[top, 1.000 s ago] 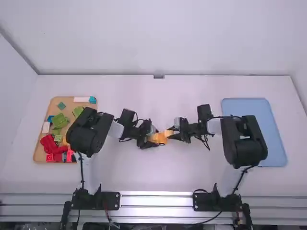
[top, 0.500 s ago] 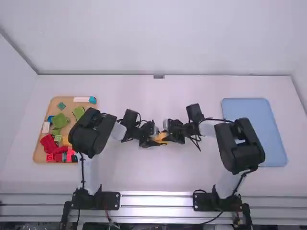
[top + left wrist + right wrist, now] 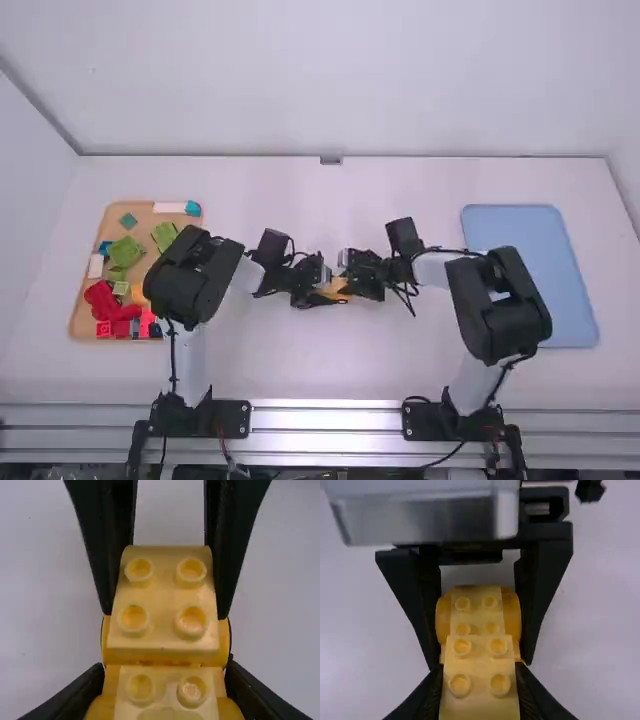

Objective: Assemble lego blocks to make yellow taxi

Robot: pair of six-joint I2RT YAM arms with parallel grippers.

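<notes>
Over white table point(image 3: 300, 365), left tool point(image 3: 324, 297) and right tool point(image 3: 348, 284) clamp yellow blocks point(image 3: 163, 596).

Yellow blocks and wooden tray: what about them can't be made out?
Right block, left wrist view: underside, hidden by its studded top.
Left block, left wrist view: near end, cut off by bottom edge.
Blocks' join, high view: too small, partly behind the jaws.
Tray, high view: lower right part, behind the left arm.

The yellow block assembly point(image 3: 336, 287), mostly hidden by the left tool point(image 3: 317, 294) and right tool point(image 3: 354, 285) in the high view, is cut off at both wrist views' bottom edges; the left arm point(image 3: 190, 278) covers part of the tan tray point(image 3: 147, 222).
</notes>
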